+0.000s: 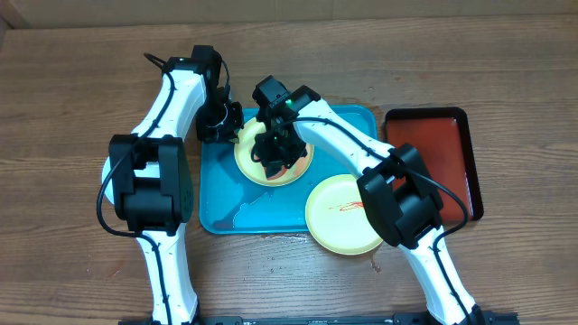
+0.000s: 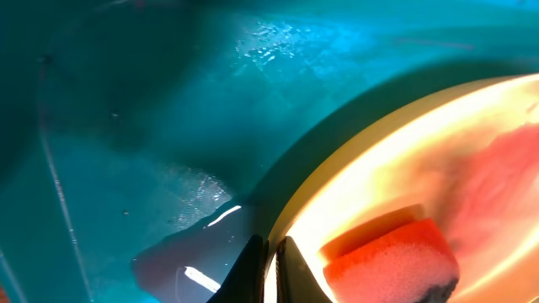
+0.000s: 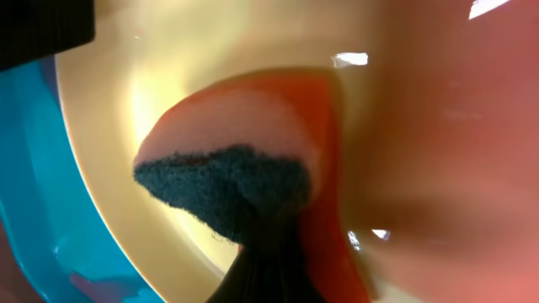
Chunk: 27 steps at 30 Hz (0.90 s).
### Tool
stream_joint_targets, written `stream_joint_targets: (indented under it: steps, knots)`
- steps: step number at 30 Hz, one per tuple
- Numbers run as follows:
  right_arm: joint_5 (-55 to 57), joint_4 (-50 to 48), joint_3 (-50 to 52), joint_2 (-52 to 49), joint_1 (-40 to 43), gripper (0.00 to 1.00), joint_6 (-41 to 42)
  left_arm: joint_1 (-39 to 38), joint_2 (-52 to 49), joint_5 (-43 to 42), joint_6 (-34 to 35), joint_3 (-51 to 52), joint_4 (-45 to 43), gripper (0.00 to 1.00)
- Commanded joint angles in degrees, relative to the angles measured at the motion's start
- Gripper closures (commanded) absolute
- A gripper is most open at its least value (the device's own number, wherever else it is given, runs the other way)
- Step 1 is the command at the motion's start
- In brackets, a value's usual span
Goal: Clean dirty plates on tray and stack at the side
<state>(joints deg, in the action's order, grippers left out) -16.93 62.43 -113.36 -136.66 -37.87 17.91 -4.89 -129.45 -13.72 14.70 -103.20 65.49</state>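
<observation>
Teal plastic, glossy and wet, makes up the tray (image 1: 217,194), a rounded rectangle with a raised rim lying on the wood-grain table (image 1: 72,72). A thin film of water (image 2: 189,252) pools on its floor.

Two plates can be counted, both round, shallow and pale yellow-green. The first plate (image 1: 248,161) sits inside the tray towards its far edge, with a reddish wash across its bowl. The second plate (image 1: 348,221) lies over the tray's corner nearest the right arm's base, partly on the table, and carries a thin red streak.

One sponge (image 3: 244,126) is present, a foamy orange block with a coarse dark scouring layer (fuzzy at the edges). It is pressed onto the first plate. The right gripper (image 1: 274,149) has its jaws closed tight on the sponge from above.

The left gripper (image 2: 271,265) stands at the first plate's left edge. Its two dark fingers are almost together, and the plate's rim runs into the narrow slit between them.

Besides the teal tray there is one smaller red tray (image 1: 433,153) with a black rim, just beside it on the right.
</observation>
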Motion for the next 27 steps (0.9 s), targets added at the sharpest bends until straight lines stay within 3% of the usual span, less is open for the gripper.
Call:
stream_joint_targets:
  steps: [1, 9, 19, 27]
  knots:
    - [3.23, 2.12, -2.16, -0.07, 1.97, 0.96, -2.45, 0.52, -0.68, -0.7, 0.79, -0.07, -0.76, 0.96]
    - [3.37, 4.9, -9.49, 8.41, 6.75, 0.96, -2.93, 0.63, 0.09, 3.13, -2.99, -0.09, 0.74, 0.96]
    - [3.39, 11.34, -9.77, 21.16, 16.59, 0.96, -3.21, 0.61, 8.74, 7.39, -4.44, -0.09, 2.71, 0.96]
    - [4.11, 17.09, -9.77, 25.33, 26.95, 0.96, -4.72, -1.14, 18.64, 18.47, -4.42, -0.09, 6.8, 0.96]
